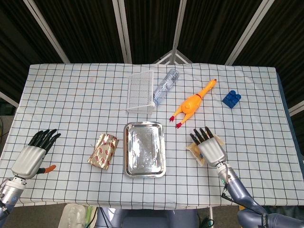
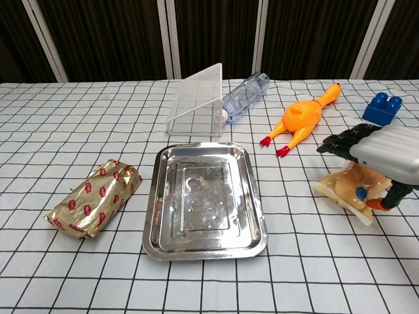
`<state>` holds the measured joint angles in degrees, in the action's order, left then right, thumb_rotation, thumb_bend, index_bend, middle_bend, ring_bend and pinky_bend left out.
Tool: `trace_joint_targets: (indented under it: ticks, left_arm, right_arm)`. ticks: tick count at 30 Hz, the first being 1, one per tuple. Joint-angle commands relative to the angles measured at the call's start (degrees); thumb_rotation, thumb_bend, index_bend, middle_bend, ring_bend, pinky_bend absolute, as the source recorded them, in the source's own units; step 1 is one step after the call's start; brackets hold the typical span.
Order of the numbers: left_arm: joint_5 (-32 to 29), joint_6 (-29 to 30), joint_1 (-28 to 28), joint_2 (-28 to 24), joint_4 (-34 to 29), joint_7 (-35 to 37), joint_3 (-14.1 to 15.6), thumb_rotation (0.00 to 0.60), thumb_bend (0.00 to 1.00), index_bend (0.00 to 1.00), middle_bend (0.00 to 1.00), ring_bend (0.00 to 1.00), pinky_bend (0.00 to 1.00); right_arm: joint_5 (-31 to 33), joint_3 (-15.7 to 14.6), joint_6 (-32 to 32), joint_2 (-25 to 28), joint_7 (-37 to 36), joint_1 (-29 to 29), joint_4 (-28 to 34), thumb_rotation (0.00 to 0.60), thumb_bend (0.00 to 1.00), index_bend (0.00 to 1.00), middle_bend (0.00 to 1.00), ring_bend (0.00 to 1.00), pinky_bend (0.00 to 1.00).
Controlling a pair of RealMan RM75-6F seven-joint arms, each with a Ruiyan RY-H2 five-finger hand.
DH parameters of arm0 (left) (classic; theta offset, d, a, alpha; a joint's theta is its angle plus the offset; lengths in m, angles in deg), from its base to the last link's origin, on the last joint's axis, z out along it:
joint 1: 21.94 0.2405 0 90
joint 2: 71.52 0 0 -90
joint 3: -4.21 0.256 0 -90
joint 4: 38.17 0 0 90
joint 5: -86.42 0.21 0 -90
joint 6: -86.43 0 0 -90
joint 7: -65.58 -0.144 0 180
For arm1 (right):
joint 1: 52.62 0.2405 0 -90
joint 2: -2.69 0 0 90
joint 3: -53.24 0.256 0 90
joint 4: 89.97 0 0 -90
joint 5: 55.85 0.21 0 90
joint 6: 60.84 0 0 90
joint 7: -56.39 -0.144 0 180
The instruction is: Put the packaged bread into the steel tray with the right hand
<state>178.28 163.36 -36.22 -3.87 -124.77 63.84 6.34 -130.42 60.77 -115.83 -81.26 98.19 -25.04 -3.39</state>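
The packaged bread [image 2: 346, 187], a clear bag with a brown loaf, lies on the checked cloth to the right of the steel tray [image 2: 152, 209]. My right hand [image 2: 383, 149] is spread flat just above it, fingers stretched out, thumb down beside the bag's near edge. From the head view the right hand [image 1: 207, 145] covers most of the bread [image 1: 192, 149], and only the bag's edges show. The steel tray [image 1: 127, 156] is empty. My left hand [image 1: 32, 154] rests open at the table's left front, seen only in the head view.
A gold-wrapped pack [image 1: 103, 150] lies left of the tray. Behind the tray stand a white wire basket [image 1: 141, 90] and a clear bottle [image 1: 166, 86]. An orange rubber chicken [image 1: 192, 103] and a blue brick [image 1: 231, 99] lie at the back right.
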Motion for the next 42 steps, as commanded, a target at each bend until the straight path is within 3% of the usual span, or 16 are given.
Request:
trace_joint_targets:
  ticks: [1, 3, 5, 7, 11, 20, 29, 34, 42]
  left_arm:
    - [-0.19, -0.23, -0.06, -0.11, -0.11, 0.07, -0.02, 0.6, 0.07, 0.0, 0.0, 0.0, 0.03]
    - [-0.27, -0.34, -0.08, -0.21, -0.16, 0.14, -0.02, 0.6, 0.07, 0.0, 0.0, 0.0, 0.03]
    - [-0.28, -0.37, -0.08, -0.31, -0.24, 0.28, -0.01, 0.6, 0.07, 0.0, 0.0, 0.0, 0.03]
    - [-0.28, -0.41, -0.08, -0.42, -0.28, 0.41, 0.02, 0.6, 0.07, 0.0, 0.0, 0.0, 0.03]
    - [-0.28, -0.53, -0.1, -0.52, -0.4, 0.46, 0.06, 0.6, 0.07, 0.0, 0.0, 0.0, 0.03]
    - [-0.13, -0.82, -0.24, -0.51, -0.64, 0.08, 0.14, 0.6, 0.07, 0.0, 0.0, 0.0, 0.03]
    - [0.49, -0.64, -0.35, -0.8, -0.75, 0.77, 0.3, 0.6, 0.07, 0.0, 0.0, 0.0, 0.03]
    - [0.73, -1.24, -0.75, -0.96, -0.61, 1.49, 0.42, 0.6, 0.07, 0.0, 0.0, 0.0, 0.03]
    - [0.57, -1.7, -1.16, -1.38, -0.09, 3.17, 0.27, 0.6, 0.07, 0.0, 0.0, 0.0, 0.03]
  right_arm:
    - [1.81, -0.07, 0.51, -0.77, 2.13, 1.17, 0.58, 0.6, 0.31, 0.15, 0.08, 0.0, 0.11]
    - [2.61, -0.16, 0.44, -1.01, 3.0, 1.52, 0.71, 0.6, 0.32, 0.28, 0.17, 0.04, 0.2]
    - [3.51, -0.27, 0.26, -1.23, 3.74, 1.84, 0.85, 0.6, 0.34, 0.4, 0.3, 0.16, 0.31]
    - [4.39, -0.37, 0.06, -1.43, 4.16, 2.09, 0.8, 0.6, 0.35, 0.46, 0.37, 0.24, 0.37]
    - [5.14, -0.75, -0.09, -1.66, 4.23, 2.65, 0.37, 0.6, 0.37, 0.56, 0.44, 0.29, 0.44]
    - [2.51, -1.91, -3.56, -0.49, 3.82, 2.86, 2.66, 0.6, 0.38, 0.57, 0.45, 0.3, 0.44]
    - [3.51, -0.88, -7.44, 0.12, 15.04, 4.87, 14.12, 0.6, 0.38, 0.57, 0.45, 0.31, 0.44]
    - [9.89, 2.94, -8.0, -5.43, 27.53, 10.17, 19.46, 0.6, 0.38, 0.57, 0.46, 0.32, 0.47]
    - [20.4, 6.31, -11.1, -14.12, 38.63, 16.96, 20.79, 0.6, 0.38, 0.57, 0.46, 0.32, 0.47]
